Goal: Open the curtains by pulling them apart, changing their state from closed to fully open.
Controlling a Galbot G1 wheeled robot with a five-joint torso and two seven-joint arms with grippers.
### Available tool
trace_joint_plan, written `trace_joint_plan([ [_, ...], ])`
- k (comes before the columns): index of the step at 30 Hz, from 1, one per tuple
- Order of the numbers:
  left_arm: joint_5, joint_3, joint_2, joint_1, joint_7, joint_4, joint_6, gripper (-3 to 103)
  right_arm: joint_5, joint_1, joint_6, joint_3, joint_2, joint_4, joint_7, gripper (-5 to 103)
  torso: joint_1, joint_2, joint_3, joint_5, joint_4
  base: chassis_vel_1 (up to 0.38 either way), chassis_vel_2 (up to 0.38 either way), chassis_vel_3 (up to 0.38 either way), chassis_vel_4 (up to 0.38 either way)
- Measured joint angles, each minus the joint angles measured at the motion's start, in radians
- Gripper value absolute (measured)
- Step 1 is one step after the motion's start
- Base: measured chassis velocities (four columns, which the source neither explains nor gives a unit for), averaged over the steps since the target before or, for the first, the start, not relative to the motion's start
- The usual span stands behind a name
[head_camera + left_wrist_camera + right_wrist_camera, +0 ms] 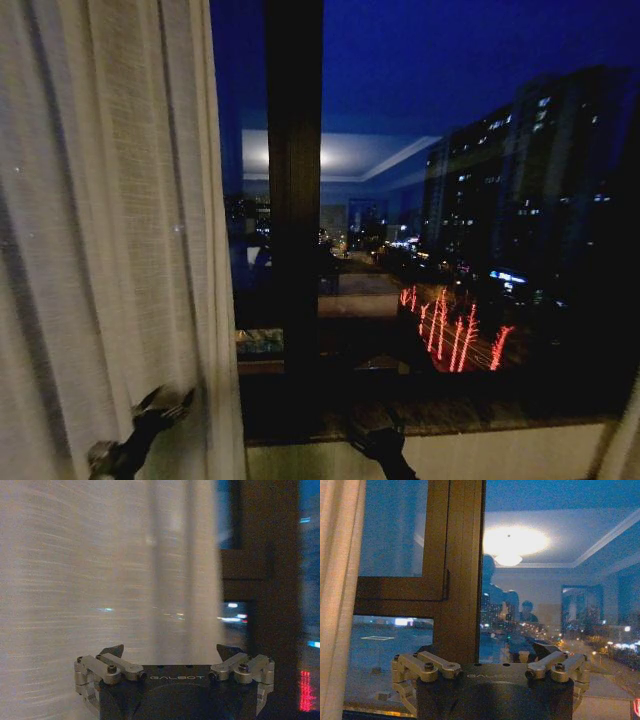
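Note:
The left curtain (110, 230), a sheer cream pleated panel, hangs bunched along the left side of the head view, its inner edge just left of the dark window post. My left gripper (165, 403) is low against this panel's inner folds. In the left wrist view the same curtain (100, 580) hangs close beyond my left gripper (170, 652), which is open with no fabric between its fingers. My right gripper (372, 435) sits low at the middle by the sill, and in its wrist view the right gripper (485, 650) is open and facing bare glass. A sliver of the other curtain (626, 440) shows at the bottom right.
The dark window post (293, 200) stands just right of the left panel. Bare glass (470, 200) shows a night city and reflected ceiling light. A stone sill (470, 415) runs under the window, with pale wall (450, 455) below.

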Motion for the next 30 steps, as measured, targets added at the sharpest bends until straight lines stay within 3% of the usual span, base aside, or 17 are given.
trace_joint_plan([
  [4, -0.007, 0.070, 0.011, -0.035, 0.012, 0.028, 0.013, 100, 0.003, 0.000, 0.001, 0.008, 0.000, 0.002, -0.001, 100, 0.000, 0.000, 0.000, 0.0000, 0.0005, 0.000, 0.000, 0.000, 0.000],
  [7, 0.021, 0.140, 0.001, -0.112, -0.078, 0.118, 0.014, 100, 0.004, -0.002, 0.005, 0.023, 0.000, 0.001, -0.004, 100, 0.000, 0.000, 0.000, 0.0001, 0.0002, 0.000, 0.000, 0.000, 0.000],
  [11, 0.034, 0.220, -0.026, -0.217, -0.115, 0.219, -0.001, 100, 0.003, -0.006, 0.016, 0.024, 0.000, -0.004, -0.007, 100, 0.000, 0.000, 0.000, 0.0000, 0.0000, 0.000, 0.000, 0.000, 0.000],
  [17, 0.048, 0.297, -0.057, -0.295, -0.126, 0.261, 0.003, 100, 0.002, -0.010, 0.018, 0.027, 0.000, -0.001, -0.008, 100, 0.000, 0.000, 0.000, 0.0001, 0.0000, 0.000, 0.000, 0.000, 0.000],
  [20, 0.072, 0.352, -0.072, -0.325, -0.177, 0.287, -0.009, 100, 0.002, -0.008, 0.019, 0.036, 0.000, 0.001, -0.008, 100, 0.000, 0.000, 0.000, 0.0001, -0.0001, 0.000, 0.000, 0.000, 0.000],
  [21, 0.080, 0.363, -0.076, -0.327, -0.202, 0.287, -0.011, 100, 0.003, -0.007, 0.019, 0.039, 0.000, 0.001, -0.008, 100, 0.000, 0.000, 0.000, 0.0001, -0.0001, 0.000, 0.000, 0.000, 0.000],
  [23, 0.117, 0.397, -0.093, -0.328, -0.365, 0.273, -0.010, 100, 0.003, 0.002, 0.019, 0.045, 0.000, -0.008, -0.008, 100, 0.000, 0.000, 0.000, 0.0000, 0.0003, 0.000, 0.000, 0.000, 0.000],
  [24, 0.117, 0.397, -0.093, -0.328, -0.365, 0.273, -0.010, 100, 0.003, 0.002, 0.019, 0.045, 0.000, -0.008, -0.008, 100, 0.000, 0.000, 0.000, 0.0000, 0.0003, 0.000, 0.000, 0.000, 0.000],
  [27, 0.186, 0.418, -0.116, -0.307, -0.581, 0.224, 0.020, 100, 0.000, 0.015, 0.019, 0.024, 0.000, -0.030, -0.008, 100, 0.000, 0.000, 0.000, 0.0000, 0.0003, 0.000, 0.000, 0.000, 0.000],
  [28, 0.186, 0.418, -0.116, -0.307, -0.581, 0.224, 0.020, 100, 0.000, 0.015, 0.019, 0.024, 0.000, -0.030, -0.008, 100, 0.000, 0.000, 0.000, 0.0000, 0.0003, 0.000, 0.000, 0.000, 0.000],
  [29, 0.200, 0.420, -0.123, -0.295, -0.650, 0.200, 0.044, 100, -0.006, 0.020, 0.019, 0.010, 0.000, -0.041, -0.008, 100, 0.000, 0.000, 0.000, 0.0001, 0.0003, 0.000, 0.000, 0.000, 0.000],
  [30, 0.200, 0.420, -0.123, -0.295, -0.650, 0.200, 0.044, 100, -0.006, 0.020, 0.019, 0.010, 0.000, -0.041, -0.008, 100, 0.000, 0.000, 0.000, 0.0001, 0.0003, 0.000, 0.000, 0.000, 0.000],
])
